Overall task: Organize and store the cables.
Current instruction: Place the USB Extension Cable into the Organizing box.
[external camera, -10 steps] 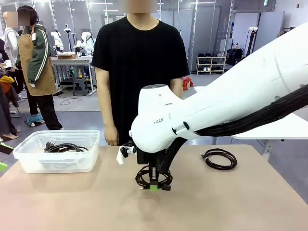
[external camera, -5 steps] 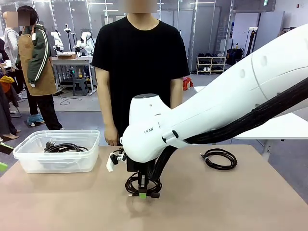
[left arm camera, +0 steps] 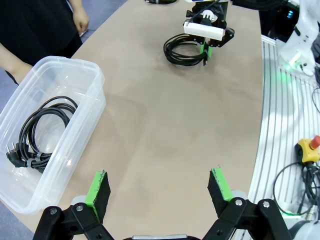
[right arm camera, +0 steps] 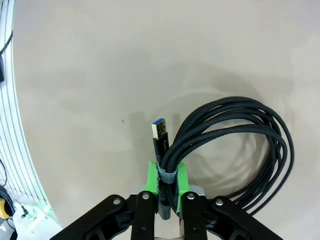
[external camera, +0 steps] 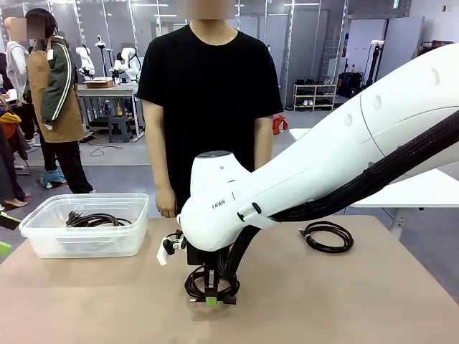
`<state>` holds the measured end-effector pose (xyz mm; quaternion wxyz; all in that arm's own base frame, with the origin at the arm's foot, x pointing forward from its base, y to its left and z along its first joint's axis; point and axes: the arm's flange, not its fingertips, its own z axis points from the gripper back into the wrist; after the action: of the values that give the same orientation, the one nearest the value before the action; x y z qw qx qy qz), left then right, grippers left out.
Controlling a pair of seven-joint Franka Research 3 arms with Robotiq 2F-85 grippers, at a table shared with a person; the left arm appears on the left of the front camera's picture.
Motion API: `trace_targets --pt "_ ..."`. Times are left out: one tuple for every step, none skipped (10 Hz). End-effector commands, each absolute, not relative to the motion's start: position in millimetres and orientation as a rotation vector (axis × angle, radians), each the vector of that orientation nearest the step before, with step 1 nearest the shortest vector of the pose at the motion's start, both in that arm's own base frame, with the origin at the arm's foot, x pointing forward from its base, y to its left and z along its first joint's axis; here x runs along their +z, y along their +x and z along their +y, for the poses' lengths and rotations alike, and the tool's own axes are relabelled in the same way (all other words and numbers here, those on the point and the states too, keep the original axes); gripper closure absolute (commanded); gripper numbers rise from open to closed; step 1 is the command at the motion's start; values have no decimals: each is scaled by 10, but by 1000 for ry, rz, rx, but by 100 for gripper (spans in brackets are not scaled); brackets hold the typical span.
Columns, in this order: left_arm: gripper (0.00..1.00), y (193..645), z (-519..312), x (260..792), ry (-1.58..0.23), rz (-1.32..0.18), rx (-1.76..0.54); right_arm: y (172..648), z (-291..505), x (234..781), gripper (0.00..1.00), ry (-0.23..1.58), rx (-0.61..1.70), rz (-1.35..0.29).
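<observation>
Pinching the braided cable coil (right arm camera: 200, 127) at its grey tie, my right gripper (right arm camera: 167, 185) keeps narrow jaws, pads against the cord, at mid-table (left arm camera: 165, 125). My left gripper (left arm camera: 160, 192) stands wide open beside the clear bin (left arm camera: 95, 75), which contains another coiled cable (left arm camera: 25, 137).

Dark capital letters "FRAN" (external camera: 219, 204) stand on the white rounded joint housing (external camera: 208, 229) of the right arm, just above its jaws. Anything after them is hidden by the housing's curve. A small green hanging sign (external camera: 395, 4), far beyond the jaws, is too small to read.
</observation>
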<state>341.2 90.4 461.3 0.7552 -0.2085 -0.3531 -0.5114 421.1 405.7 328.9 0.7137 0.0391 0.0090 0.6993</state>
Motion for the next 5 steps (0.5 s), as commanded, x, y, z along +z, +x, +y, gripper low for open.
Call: trace_targets --pt "0 3430 918 4609 -470 -794 -1130 4172 4070 3319 52 88 1515 19" --pt "0 3430 918 4609 -470 -794 -1130 4162 4078 3319 34 88 1516 19" --pt "0 3430 918 4609 -470 -794 -1130 4158 4085 3309 8 87 1514 22" --pt "0 3430 918 4609 -470 -794 -1130 4154 4069 3316 0 86 1515 22" --pt "0 3430 918 4609 -470 -794 -1130 4160 4031 3348 0 94 1510 15"
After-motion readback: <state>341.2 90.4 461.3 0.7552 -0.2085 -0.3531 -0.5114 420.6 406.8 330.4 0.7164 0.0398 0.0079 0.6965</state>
